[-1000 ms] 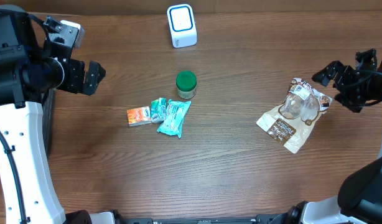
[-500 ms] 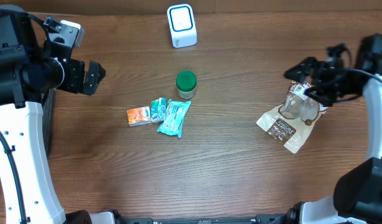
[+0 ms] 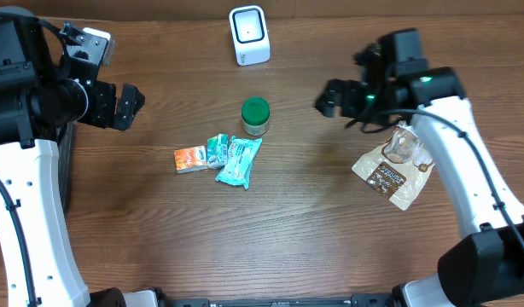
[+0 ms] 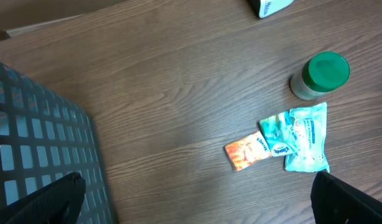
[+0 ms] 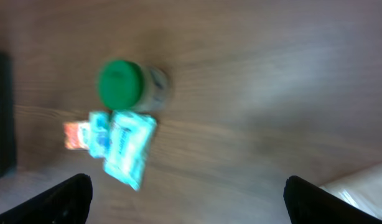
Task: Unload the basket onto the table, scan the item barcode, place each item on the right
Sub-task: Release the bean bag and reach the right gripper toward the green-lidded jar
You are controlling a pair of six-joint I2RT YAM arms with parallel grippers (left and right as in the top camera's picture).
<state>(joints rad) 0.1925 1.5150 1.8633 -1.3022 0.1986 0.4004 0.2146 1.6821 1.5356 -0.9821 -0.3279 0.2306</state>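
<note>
Right tool [image 3: 328,98] hovers with jaws spread wide and empty at 3 o'clock of the green-lidded jar [image 3: 255,117], apart from it; left tool [image 3: 130,106] hangs likewise at the 9 o'clock edge of the surface [image 3: 313,247]. No item is held or presented to the white scanner [image 3: 249,34] at 12 o'clock of the jar, so the task is judged barely begun. Jar, teal packets [image 3: 236,159] and orange packet [image 3: 190,159] at its 7 o'clock, and clear bag [image 3: 398,160] at 4 o'clock of the right tool lie untouched; pick-up, presentation and scan remain.

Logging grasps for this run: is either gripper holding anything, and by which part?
Nothing is held: the left gripper and the right gripper both hang open and empty.
</note>
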